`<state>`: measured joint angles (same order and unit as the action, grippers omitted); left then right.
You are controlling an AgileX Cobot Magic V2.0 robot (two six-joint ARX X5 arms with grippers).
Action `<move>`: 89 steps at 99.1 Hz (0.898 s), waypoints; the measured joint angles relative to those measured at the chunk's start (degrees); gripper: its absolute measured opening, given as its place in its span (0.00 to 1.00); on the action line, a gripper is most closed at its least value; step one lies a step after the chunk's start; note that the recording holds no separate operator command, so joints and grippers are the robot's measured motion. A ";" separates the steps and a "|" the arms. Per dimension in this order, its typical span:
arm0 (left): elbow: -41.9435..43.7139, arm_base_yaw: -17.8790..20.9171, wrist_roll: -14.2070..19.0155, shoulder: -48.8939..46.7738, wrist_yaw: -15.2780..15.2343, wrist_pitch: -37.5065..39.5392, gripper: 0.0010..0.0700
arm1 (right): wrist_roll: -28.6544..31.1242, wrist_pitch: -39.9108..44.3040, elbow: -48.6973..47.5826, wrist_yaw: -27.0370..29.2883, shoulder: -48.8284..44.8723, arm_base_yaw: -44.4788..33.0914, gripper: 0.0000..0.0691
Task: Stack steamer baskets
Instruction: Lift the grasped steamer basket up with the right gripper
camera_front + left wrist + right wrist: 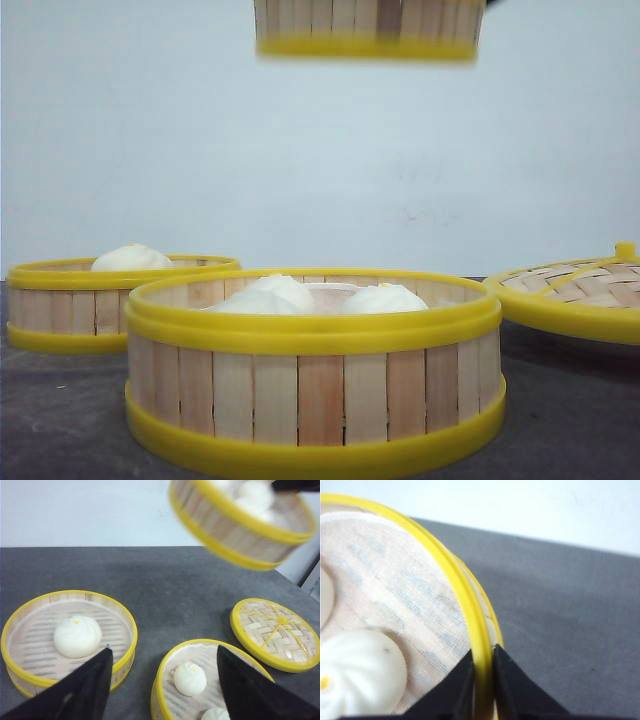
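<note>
Baskets, three alike, slat walls with thick yellow rims. Right end effector (483, 672) clenched on the rim of the lifted basket (395, 605), one finger inside the wall, one outside; basket hangs in the air from that single pinch, high above the worktop (190, 585). In the front view the same lifted basket (368, 28) sits over the near basket (315, 370), roughly above it

Left end effector (162, 680) released, fingers spread, holding nothing; near basket lies just below and between its fingers, far basket (67, 637) off to one side of it, lid (275, 632) off to the other

Handling, as judged:
- wall looks stiff, likely light; buns (355, 672) inside add some load and may roll if the basket tips
- plastic rim looks smooth, so likely slippery; a one-sided pinch lets the basket sag away from the grip
- slats thin, probably crack under a hard squeeze; grip the rim band, not mid-slat
- best hold: across the wall at the top rim, as now; keep it level so the bottom rim seats on the rim below
</note>
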<state>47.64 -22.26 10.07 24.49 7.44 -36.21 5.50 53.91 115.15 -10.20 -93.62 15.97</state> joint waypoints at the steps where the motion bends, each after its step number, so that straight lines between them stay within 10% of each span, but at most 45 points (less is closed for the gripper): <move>1: 0.00 0.00 0.00 -0.11 0.00 -0.07 0.56 | -0.17 0.31 0.00 -0.04 0.57 0.11 0.05; 40: 0.09 0.00 0.00 -1.75 0.02 -3.15 0.56 | -3.13 16.87 0.33 -0.13 21.33 3.52 0.05; 89: 0.09 0.00 0.00 -1.75 0.02 -3.43 0.56 | -3.87 21.53 -9.16 0.35 25.55 10.01 0.05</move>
<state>47.72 -22.26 10.07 22.74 7.46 -39.64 1.63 75.44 106.00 -9.85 -68.07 25.98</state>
